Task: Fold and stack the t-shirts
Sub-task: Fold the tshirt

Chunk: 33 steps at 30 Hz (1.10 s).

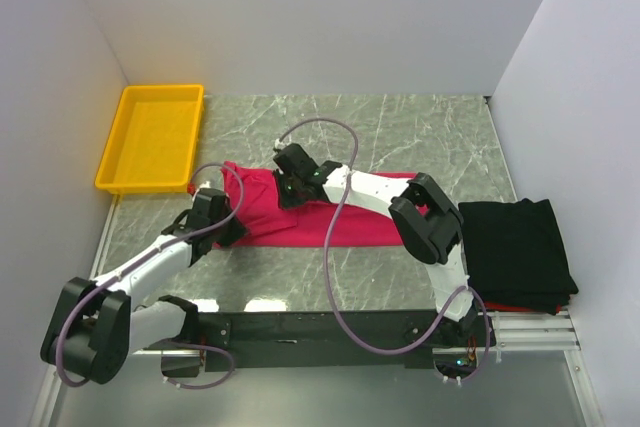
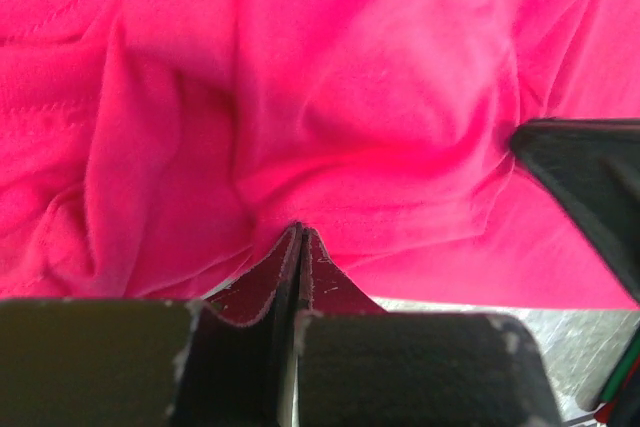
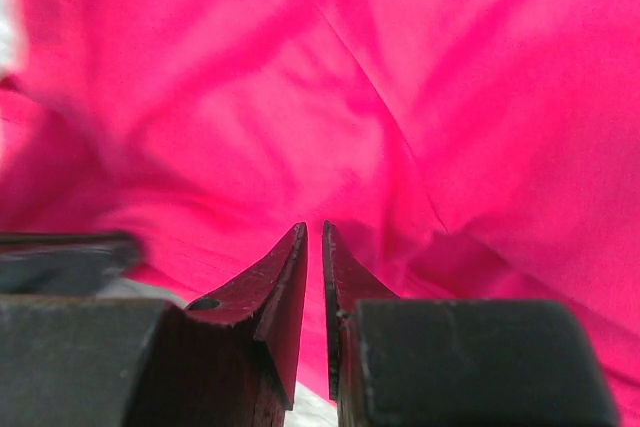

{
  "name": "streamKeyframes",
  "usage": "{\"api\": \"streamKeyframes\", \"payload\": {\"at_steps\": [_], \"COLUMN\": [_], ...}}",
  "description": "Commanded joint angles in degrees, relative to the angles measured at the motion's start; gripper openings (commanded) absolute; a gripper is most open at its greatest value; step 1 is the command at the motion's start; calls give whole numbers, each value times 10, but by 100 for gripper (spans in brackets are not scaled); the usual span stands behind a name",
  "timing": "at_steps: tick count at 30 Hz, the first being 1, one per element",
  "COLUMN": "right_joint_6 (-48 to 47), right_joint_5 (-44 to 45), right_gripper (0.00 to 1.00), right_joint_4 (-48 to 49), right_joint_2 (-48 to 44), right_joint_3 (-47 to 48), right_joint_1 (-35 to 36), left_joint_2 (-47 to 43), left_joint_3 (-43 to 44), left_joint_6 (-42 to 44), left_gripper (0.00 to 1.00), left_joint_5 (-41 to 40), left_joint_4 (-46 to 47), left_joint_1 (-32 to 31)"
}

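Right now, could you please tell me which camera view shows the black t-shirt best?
The top external view: the black t-shirt lies folded on the right, fully visible. Neither wrist view shows it.

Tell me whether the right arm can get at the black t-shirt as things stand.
Probably, once freed: the black t-shirt lies uncovered beside that arm's base, nothing between them. For now the right gripper is pinching the crimson-pink t-shirt at mid-table.

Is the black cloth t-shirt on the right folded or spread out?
Folded. The black cloth t-shirt lies as a compact square with stacked layers showing along its near edge, no sleeves sticking out.
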Motion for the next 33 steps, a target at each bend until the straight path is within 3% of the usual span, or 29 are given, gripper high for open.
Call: {"api": "streamKeyframes", "payload": {"at_steps": [1,6,11,15,18,24,26,33], "right_joint_6": [10,11,-8,-11,-3,4,4,3], "right_joint_5": [-7,-8,31,36,36,60,67,86], "right_gripper": [18,18,19,19,21,33,36,38], "right_joint_4": [25,25,-16,-39,-46,-54,-51,-67], "right_joint_2": [-14,2,-16,-68,-108,-183,-205,-180], "right_joint_3": [-26,-25,6,14,-14,-136,-183,-203], "right_joint_1": [6,11,8,-22,-56,-172,-218,-300], "left_joint_2": [-29,-43,-87,-106,-91,38,70,203], "left_joint_3": [-12,-12,46,76,76,118,129,143], "left_joint_6": [-11,-13,-9,-29,-70,-103,-99,-149], "left_gripper": [6,6,8,11,14,14,15,12], "left_joint_5": [6,14,20,12,4,4,-29,-50], "left_joint_4": [4,-3,-56,-83,-53,-6,-4,16], "left_joint_1": [-2,-2,-2,-2,-2,-1,0,9]}}
